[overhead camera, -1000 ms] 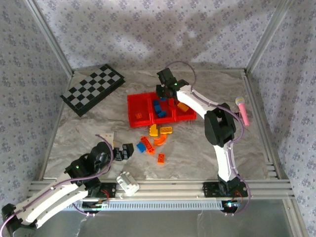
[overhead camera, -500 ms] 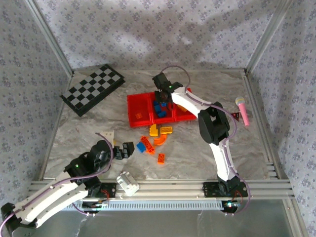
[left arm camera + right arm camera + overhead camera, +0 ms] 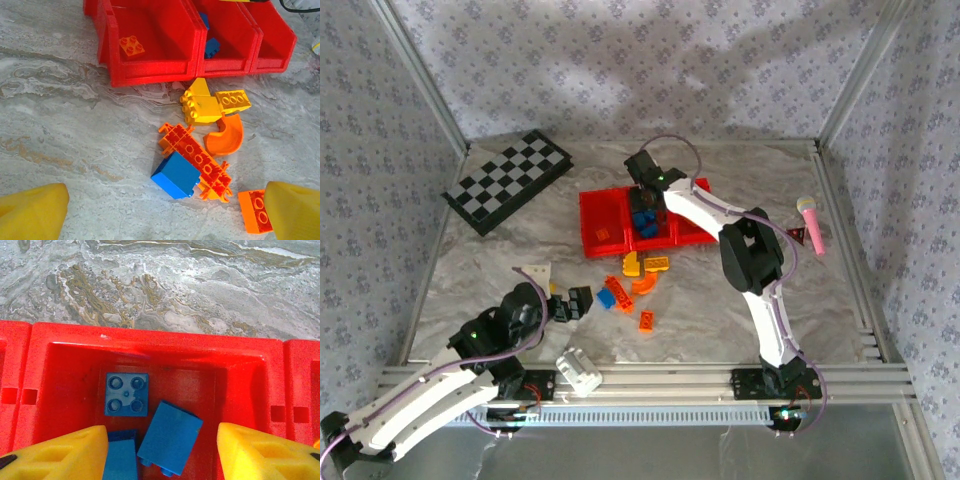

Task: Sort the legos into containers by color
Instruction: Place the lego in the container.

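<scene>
Over the middle bin (image 3: 150, 337) of the red tray (image 3: 592, 212): right gripper (image 3: 644, 192), jaws partly open, holding nothing. In the wrist view its fingers (image 3: 55, 455) stand apart above three blue legos (image 3: 126, 394) on the bin floor. One is studs-up and one lies tilted, plain face up. Neither finger touches a brick.

Left bin (image 3: 150, 75): one orange brick (image 3: 132, 45).

Near left of the table (image 3: 500, 270): left gripper (image 3: 570, 303), jaws at full spread, empty, well above the surface.

Loose pile (image 3: 195, 160) just in front of the tray:
- two yellow bricks (image 3: 210, 105) touching
- an orange curve (image 3: 226, 136)
- a long orange plate lying against a blue cube (image 3: 175, 175)
- a lone orange piece (image 3: 255, 212) beside the left gripper's right finger

Also on the table:
- checkerboard (image 3: 507, 180), far left
- white block (image 3: 580, 370), near the left base
- pink mic (image 3: 810, 222), right edge
</scene>
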You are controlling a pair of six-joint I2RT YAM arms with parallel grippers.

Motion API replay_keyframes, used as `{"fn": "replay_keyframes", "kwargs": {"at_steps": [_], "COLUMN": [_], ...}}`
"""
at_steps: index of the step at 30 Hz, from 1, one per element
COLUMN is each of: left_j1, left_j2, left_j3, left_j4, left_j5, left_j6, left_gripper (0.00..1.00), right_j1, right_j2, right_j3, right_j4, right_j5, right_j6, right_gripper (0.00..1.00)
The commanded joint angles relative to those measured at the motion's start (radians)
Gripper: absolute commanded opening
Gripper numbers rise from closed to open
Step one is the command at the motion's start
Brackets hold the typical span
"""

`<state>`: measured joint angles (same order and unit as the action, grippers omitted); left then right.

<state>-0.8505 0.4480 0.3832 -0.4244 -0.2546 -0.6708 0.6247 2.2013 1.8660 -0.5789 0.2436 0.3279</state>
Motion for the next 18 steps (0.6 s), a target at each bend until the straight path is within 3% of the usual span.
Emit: {"fn": "replay_keyframes", "kwargs": {"at_steps": [1, 8, 18], "left_j1": [0.006, 0.005, 0.004], "left_j2": [0.009, 0.007, 0.049], "left_j3": [0.036, 0.030, 0.013], "left_j4": [-0.008, 0.010, 0.060], "left_j5": [0.007, -0.002, 0.012], "left_j6": [0.008, 0.006, 0.006], "left_gripper": [1.00, 1.00, 1.00], "right_j1": [0.002, 0.012, 0.085], "right_j2": [-0.090, -0.255, -0.514], "right_j3": [-0.020, -0.127, -0.388], "right_j4": [-0.057, -0.048, -0.027], "right_j5": [0.010, -0.010, -0.055], "right_j6": [-0.006, 0.043, 0.229], "right_gripper": [0.65, 0.76, 0.81]}}
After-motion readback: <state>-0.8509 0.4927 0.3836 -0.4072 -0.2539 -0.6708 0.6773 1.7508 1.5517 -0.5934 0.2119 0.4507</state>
